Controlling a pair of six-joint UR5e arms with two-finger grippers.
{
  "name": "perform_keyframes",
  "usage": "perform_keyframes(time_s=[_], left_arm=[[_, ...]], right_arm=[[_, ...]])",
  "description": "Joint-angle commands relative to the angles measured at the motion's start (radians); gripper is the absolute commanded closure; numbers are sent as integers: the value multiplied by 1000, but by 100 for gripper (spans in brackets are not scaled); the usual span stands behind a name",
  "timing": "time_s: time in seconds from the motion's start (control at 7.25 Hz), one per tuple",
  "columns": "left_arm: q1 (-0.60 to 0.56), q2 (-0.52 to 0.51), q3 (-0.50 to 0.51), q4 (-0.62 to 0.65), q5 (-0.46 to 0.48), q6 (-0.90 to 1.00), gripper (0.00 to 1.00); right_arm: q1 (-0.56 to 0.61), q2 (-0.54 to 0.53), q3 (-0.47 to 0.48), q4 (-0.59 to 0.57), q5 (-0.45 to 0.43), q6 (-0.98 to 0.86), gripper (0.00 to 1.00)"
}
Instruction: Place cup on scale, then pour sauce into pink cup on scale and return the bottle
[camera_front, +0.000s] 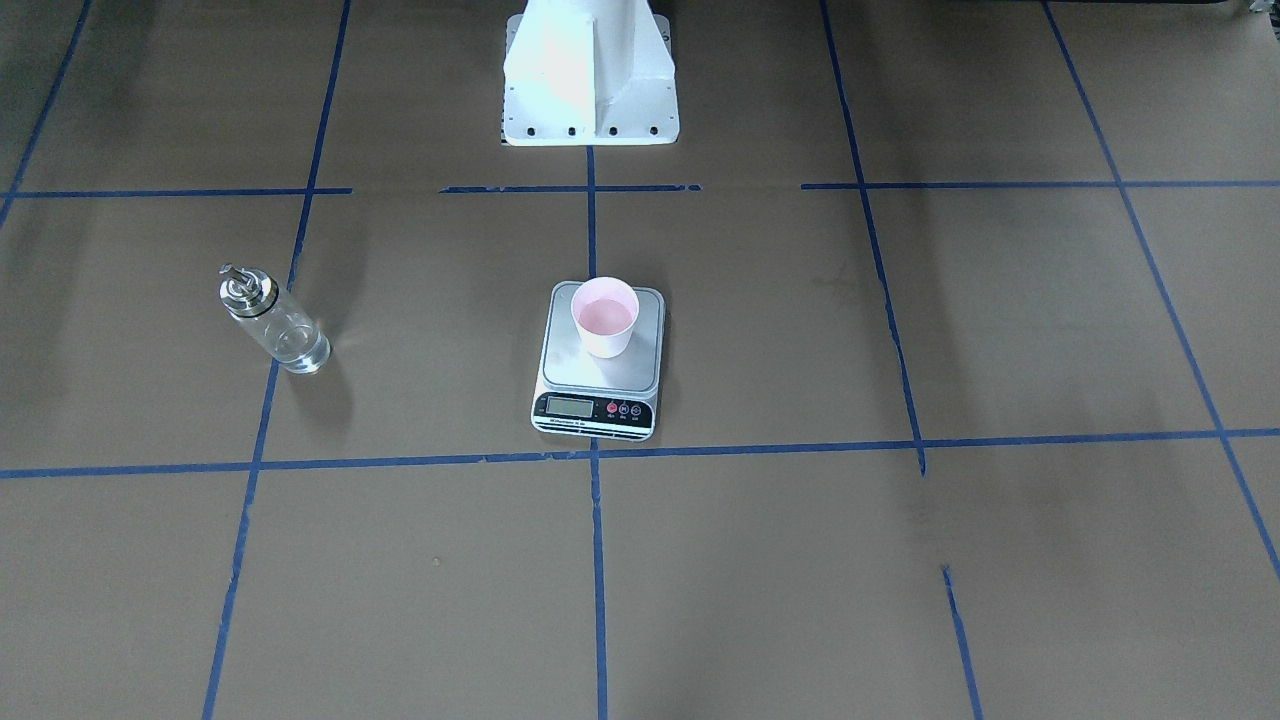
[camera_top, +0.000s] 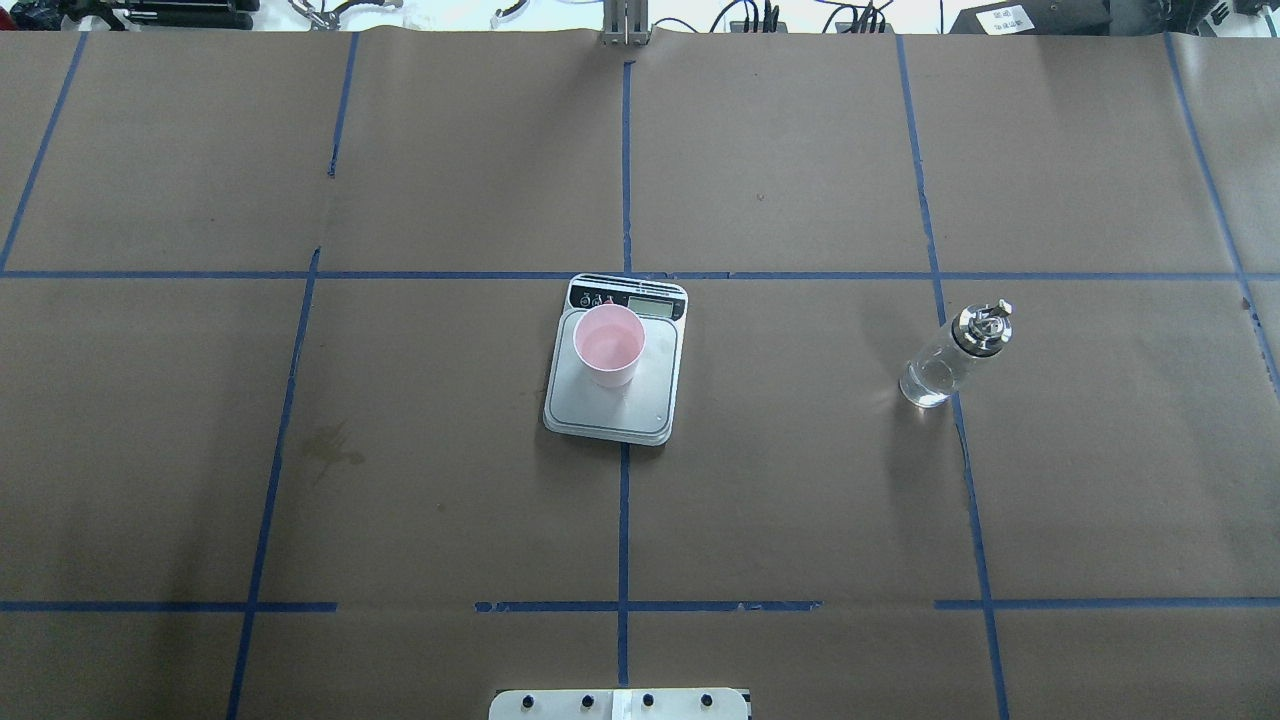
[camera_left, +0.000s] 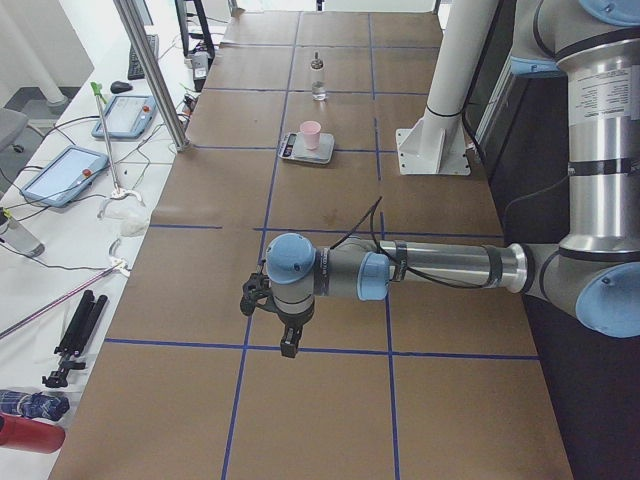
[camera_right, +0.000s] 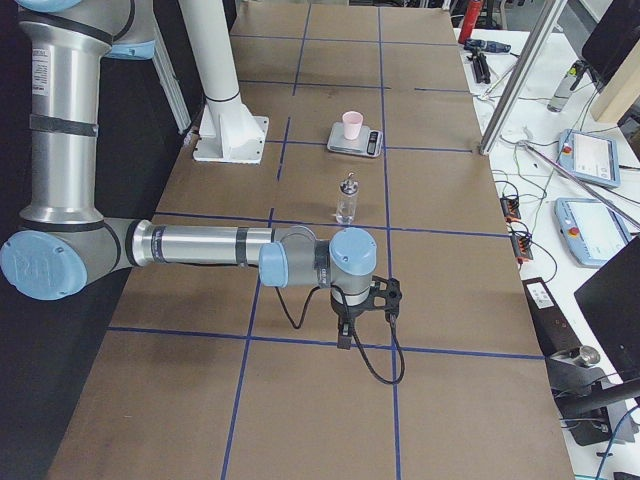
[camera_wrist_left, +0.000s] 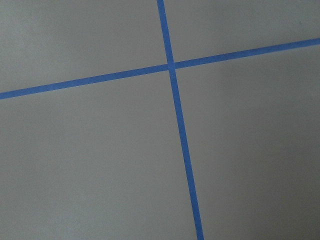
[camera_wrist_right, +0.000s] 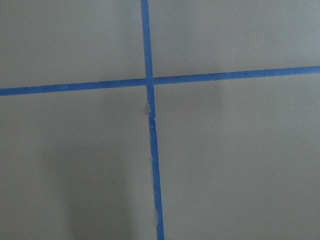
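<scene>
- Where a blue tape line (camera_front: 598, 520) runs down mid-table, the scale (camera_front: 572, 366) is laid: brushed steel platform, black display strip, markings too small to be read.
- The tapered pink paper cup (camera_front: 605, 318) is stood on the platform.
- The clear glass bottle (camera_front: 275, 320), metal-capped, is stood upright well apart, on the robot's right; colourless sauce (camera_front: 300, 350) is seen inside.
- Left gripper (camera_left: 287, 345), right gripper (camera_right: 343, 338): finger spacing cannot be told.

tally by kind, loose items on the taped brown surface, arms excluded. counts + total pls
scale: 1
cup: 1 (pink, standing on the scale)
bottle: 1 (clear glass, metal spout cap, standing apart from the scale)
Total: 3
</scene>
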Motion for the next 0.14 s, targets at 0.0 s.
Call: perform_keyframes(time_s=[0.0], left_arm=[[-1,1,1,0,0,0,0]], right_arm=[[0,0,0,0,0,0,0]])
